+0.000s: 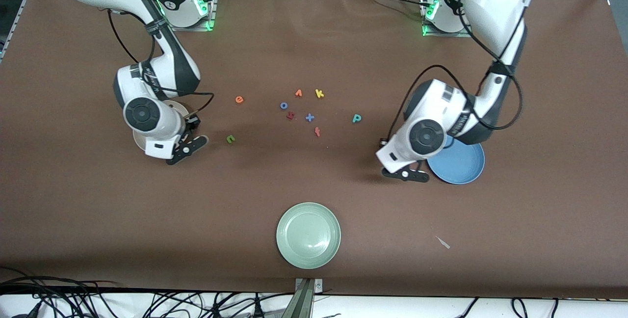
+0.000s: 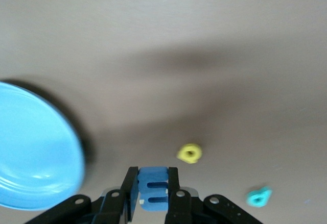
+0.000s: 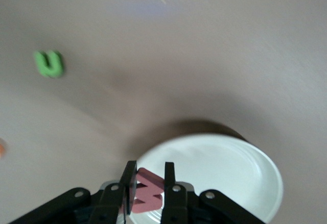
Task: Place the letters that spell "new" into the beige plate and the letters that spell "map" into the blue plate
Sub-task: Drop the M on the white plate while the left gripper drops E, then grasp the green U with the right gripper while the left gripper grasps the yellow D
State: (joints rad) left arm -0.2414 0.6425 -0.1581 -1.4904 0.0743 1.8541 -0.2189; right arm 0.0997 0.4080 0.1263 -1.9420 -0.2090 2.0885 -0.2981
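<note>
Two pincers each hold one foam letter. The left pincer is clamped on the blue m, up in the air over the brown worktop, just beside the blue plate. The right pincer is clamped on the pinkish-red w over the rim of the beige plate.

On the worktop between the two arms lie the green n, the orange e and the teal p. The yellow a lies near the left pincer. A pale green plate sits nearer the front camera than the letters.
</note>
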